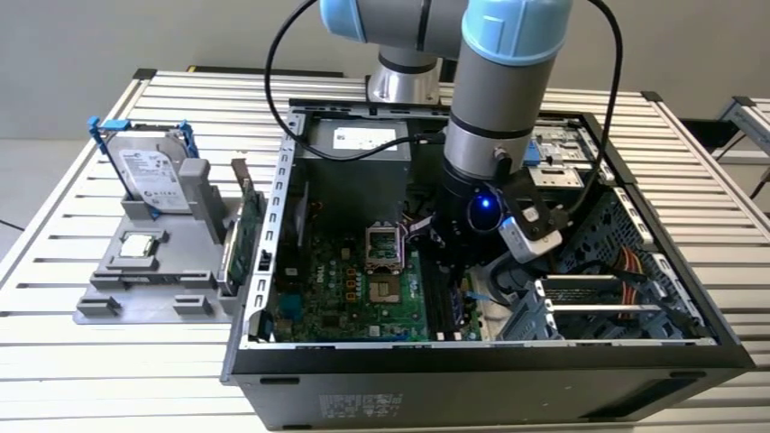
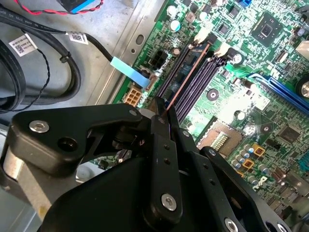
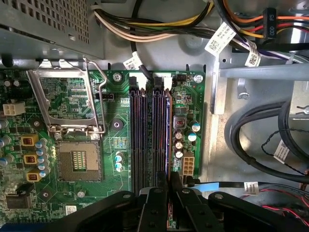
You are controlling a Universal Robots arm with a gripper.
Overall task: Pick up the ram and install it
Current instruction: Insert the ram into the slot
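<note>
The ram [image 2: 187,77] stands on edge in one of the motherboard's memory slots [image 3: 145,140], seen in the second wrist view as a thin reddish-brown line running from the tool [image 2: 159,116] toward the white slot latches [image 2: 212,43]. The tool's black fingers [image 2: 161,159] are closed on the near end of the ram. The first wrist view shows the same slots lengthwise, with the tool [image 3: 170,186] at their near end and the open CPU socket [image 3: 77,162] beside them. In the exterior view the arm [image 1: 499,135] reaches down into the open computer case [image 1: 481,361], which rests on the slatted counter [image 1: 72,361]. At 9 o'clock of the case a grey fixture [image 1: 151,271] carries a hard drive [image 1: 151,176] upright.
</note>
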